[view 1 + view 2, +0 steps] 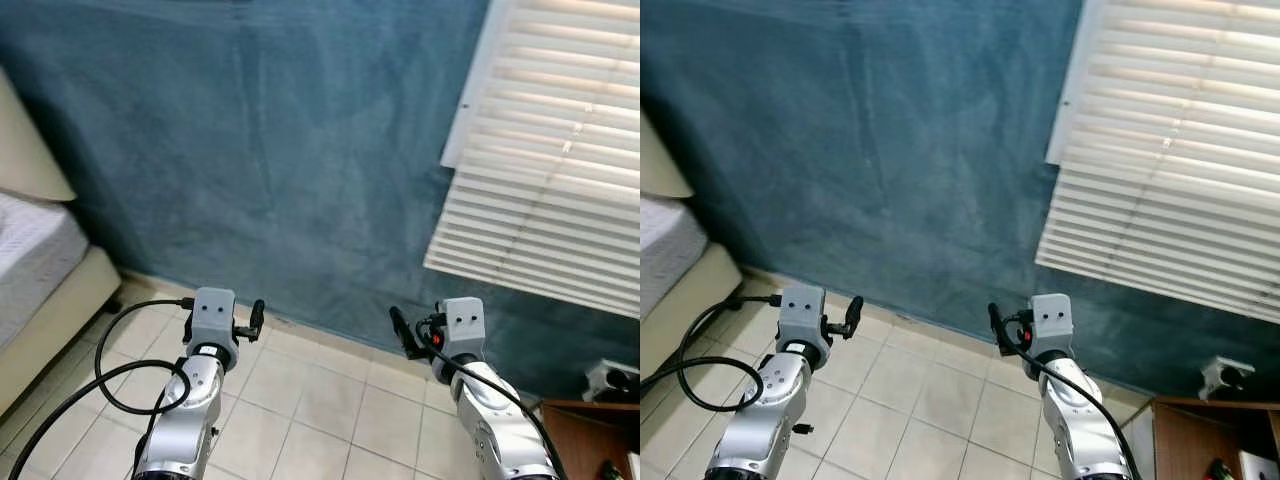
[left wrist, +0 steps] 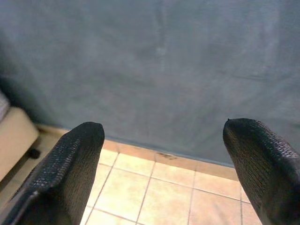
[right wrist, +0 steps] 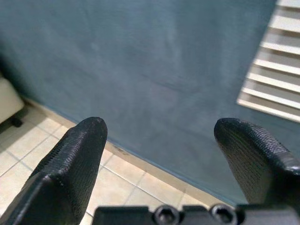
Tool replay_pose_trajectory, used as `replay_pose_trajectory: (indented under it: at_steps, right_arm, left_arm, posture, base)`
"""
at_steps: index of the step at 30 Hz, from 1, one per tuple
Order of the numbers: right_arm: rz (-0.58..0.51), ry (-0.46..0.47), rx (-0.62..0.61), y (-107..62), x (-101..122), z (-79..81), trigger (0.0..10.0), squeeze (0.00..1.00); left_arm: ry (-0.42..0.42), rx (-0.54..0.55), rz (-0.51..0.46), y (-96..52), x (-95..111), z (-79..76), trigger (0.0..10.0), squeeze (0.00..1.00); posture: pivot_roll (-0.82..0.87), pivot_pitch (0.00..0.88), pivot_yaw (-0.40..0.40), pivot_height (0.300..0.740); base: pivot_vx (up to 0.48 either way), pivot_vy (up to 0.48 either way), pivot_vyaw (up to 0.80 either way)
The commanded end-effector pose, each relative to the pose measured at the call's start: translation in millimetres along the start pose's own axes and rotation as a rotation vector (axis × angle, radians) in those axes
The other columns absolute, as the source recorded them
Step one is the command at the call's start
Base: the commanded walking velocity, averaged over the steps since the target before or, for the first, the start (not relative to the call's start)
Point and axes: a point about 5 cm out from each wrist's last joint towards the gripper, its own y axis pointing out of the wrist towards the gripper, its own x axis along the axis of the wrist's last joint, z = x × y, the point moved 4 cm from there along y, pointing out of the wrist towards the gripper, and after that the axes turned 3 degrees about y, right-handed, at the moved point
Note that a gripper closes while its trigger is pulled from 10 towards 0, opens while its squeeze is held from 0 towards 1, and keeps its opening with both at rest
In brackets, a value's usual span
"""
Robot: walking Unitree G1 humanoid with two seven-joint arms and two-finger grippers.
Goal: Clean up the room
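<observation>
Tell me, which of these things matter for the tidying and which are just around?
For the job: left claw, open and empty; right claw, open and empty.

Just around: blue wall, window blinds, bed, tiled floor, wooden furniture.

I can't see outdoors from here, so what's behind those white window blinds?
Light glows between the slats of the white blinds, hung against the blue wall, so a window probably sits behind them. The slats hide the glass and anything outside.

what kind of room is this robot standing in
Probably a bedroom. A bed with a pale mattress and cream frame stands at the robot's left, against a dark blue wall. White window blinds hang at the right, and the floor is light tile.
</observation>
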Motion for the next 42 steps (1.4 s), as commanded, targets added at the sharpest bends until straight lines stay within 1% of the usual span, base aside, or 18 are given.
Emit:
replay_pose_trajectory:
  at_steps: [1, 12, 16, 19, 24, 26, 29, 33, 34, 37, 42]
  right_arm:
    - [-0.007, -0.002, -0.003, 0.5, 2, -3.0, 10.0, 0.0]
    - [-0.015, 0.013, 0.0, -0.1, 2, -2.6, 10.0, 0.0]
    - [-0.016, 0.019, 0.004, -0.6, 2, -1.2, 10.0, 0.0]
    - [-0.016, 0.022, 0.008, -0.8, 1, 0.1, 10.0, 0.0]
    - [-0.021, 0.032, 0.022, -1.0, 2, 2.4, 10.0, 0.0]
    - [-0.022, 0.035, 0.025, -1.1, 2, 2.9, 10.0, 0.0]
    - [-0.024, 0.046, 0.04, -0.8, 2, 4.3, 10.0, 0.0]
    - [-0.025, 0.05, 0.048, -0.7, 2, 5.2, 10.0, 0.0]
    - [-0.03, 0.06, 0.077, -0.9, 3, 8.8, 10.0, 0.0]
    - [-0.033, 0.069, 0.108, -1.7, 4, 13.2, 10.0, 0.0]
    - [-0.034, 0.07, 0.103, -1.7, 3, 12.7, 10.0, 0.0]
  left_arm:
    - [0.006, 0.007, 0.023, -1.8, -6, 0.0, 10.0, 0.0]
    - [0.042, 0.013, 0.025, -1.4, -6, 0.4, 10.0, 0.0]
    - [0.054, 0.048, 0.006, -1.5, -2, 6.7, 10.0, 0.0]
    - [0.04, 0.049, 0.019, -1.4, -4, 7.5, 10.0, 0.0]
    - [0.039, 0.051, 0.026, -1.6, -6, 7.5, 10.0, 0.0]
    - [0.038, 0.054, 0.031, -1.5, -6, 7.7, 10.0, 0.0]
    - [0.013, 0.071, 0.044, -0.7, -8, 10.6, 10.0, 0.0]
    - [0.023, 0.07, 0.034, -0.8, -7, 10.6, 10.0, 0.0]
    - [0.008, 0.064, 0.009, -1.9, -3, 10.0, 10.0, 0.0]
    - [-0.006, 0.071, 0.0, -2.8, -2, 11.5, 10.0, 0.0]
    - [-0.013, 0.08, 0.004, -2.7, -2, 13.2, 10.0, 0.0]
  posture:
    - [0.02, 0.029, -0.02, 0.74]
    - [0.02, 0.036, -0.015, 0.74]
    - [0.02, 0.039, -0.012, 0.74]
    - [0.02, 0.04, -0.01, 0.74]
    - [0.02, 0.043, -0.009, 0.74]
    - [0.02, 0.043, -0.009, 0.74]
    - [0.02, 0.045, -0.011, 0.74]
    - [0.02, 0.046, -0.011, 0.74]
    - [0.02, 0.047, -0.011, 0.74]
    - [0.02, 0.048, -0.012, 0.74]
    - [0.02, 0.049, -0.012, 0.74]
  base:
    - [0.0, 0.0, 0.73]
    - [0.0, 0.0, 0.67]
    - [0.0, -0.472, 0.61]
    - [0.0, -0.458, 0.59]
    - [0.0, -0.458, 0.57]
    - [0.0, 0.0, 0.54]
    - [0.0, 0.0, 0.53]
    - [0.0, 0.0, 0.52]
    - [0.262, 0.0, 0.48]
    - [0.407, 0.0, 0.48]
    - [0.48, 0.0, 0.46]
